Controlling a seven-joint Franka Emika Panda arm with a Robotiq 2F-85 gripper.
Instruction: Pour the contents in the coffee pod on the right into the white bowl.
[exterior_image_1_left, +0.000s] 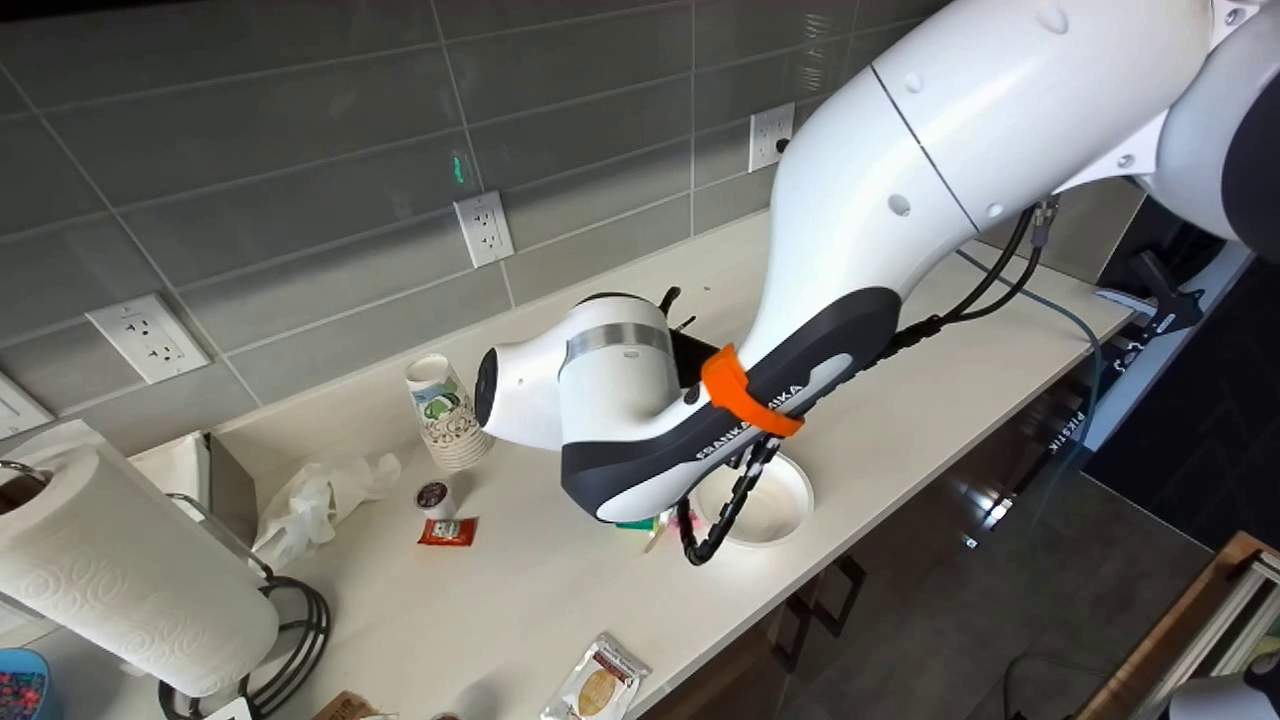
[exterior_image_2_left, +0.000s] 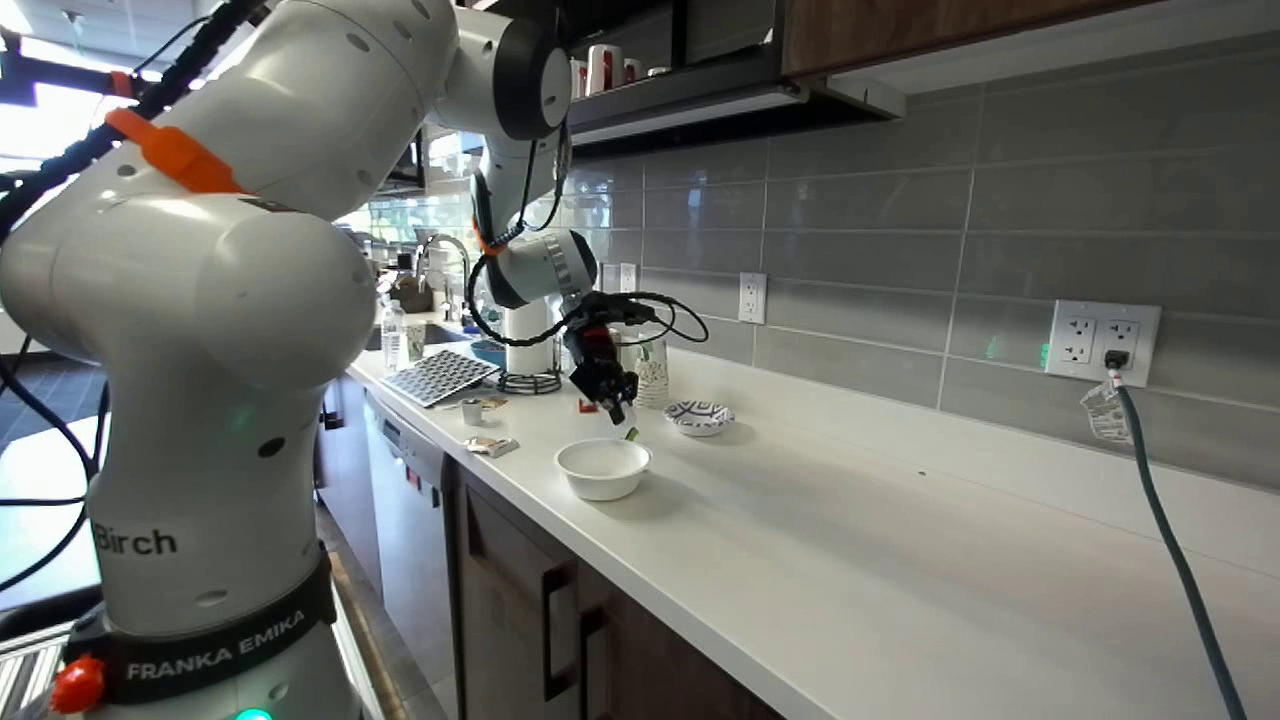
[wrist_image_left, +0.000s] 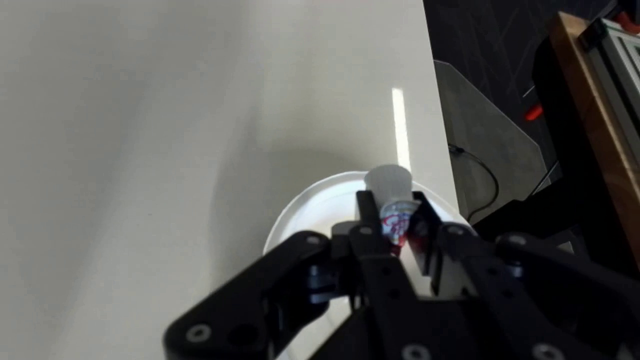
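We see the tool gripping the coffee pod, raised near the white bowl — placed, we judge, so that a tilt would empty it inside — with the bowl upright on the table

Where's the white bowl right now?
In an exterior view, the white bowl sits on the counter near its front edge, left of and closer than the patterned bowl; in the wrist view it shows beyond the gripper and held coffee pod.
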